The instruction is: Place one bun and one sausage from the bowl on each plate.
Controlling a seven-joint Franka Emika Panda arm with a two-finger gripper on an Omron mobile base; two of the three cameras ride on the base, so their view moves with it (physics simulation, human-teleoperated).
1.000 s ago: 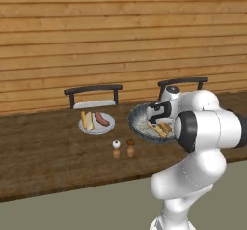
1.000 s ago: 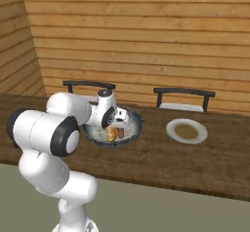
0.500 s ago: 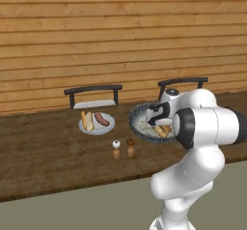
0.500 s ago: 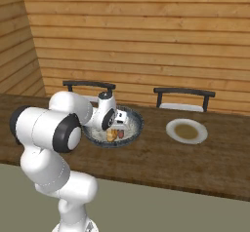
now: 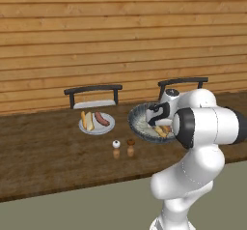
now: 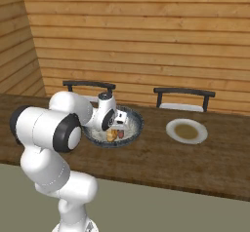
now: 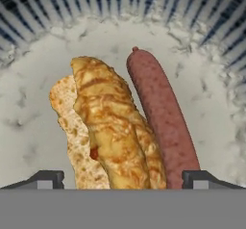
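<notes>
The wide dark-rimmed bowl (image 5: 138, 114) (image 6: 134, 124) sits on the wooden counter with my gripper (image 6: 117, 129) (image 7: 124, 182) lowered into it. In the hand view a golden bun (image 7: 113, 132) and a red-brown sausage (image 7: 163, 112) lie side by side on the bowl's speckled floor (image 7: 33, 112). The bun lies between my spread fingertips (image 7: 45, 179), the sausage partly under the right one, and the gripper is open and holds nothing. The left plate (image 5: 107, 127) carries a bun (image 5: 87, 120) and a sausage (image 5: 102, 119). The right plate (image 6: 172, 126) is bare.
Two small shakers (image 5: 116, 144) (image 5: 130, 143) stand on the counter in front of the bowl and the left plate. Two dark chair backs (image 5: 93, 90) (image 6: 184, 92) rise behind the counter against the plank wall.
The hand has sunk a little lower into the bowl over the bun and sausage. The plates, the bowl and the shakers have not moved.
</notes>
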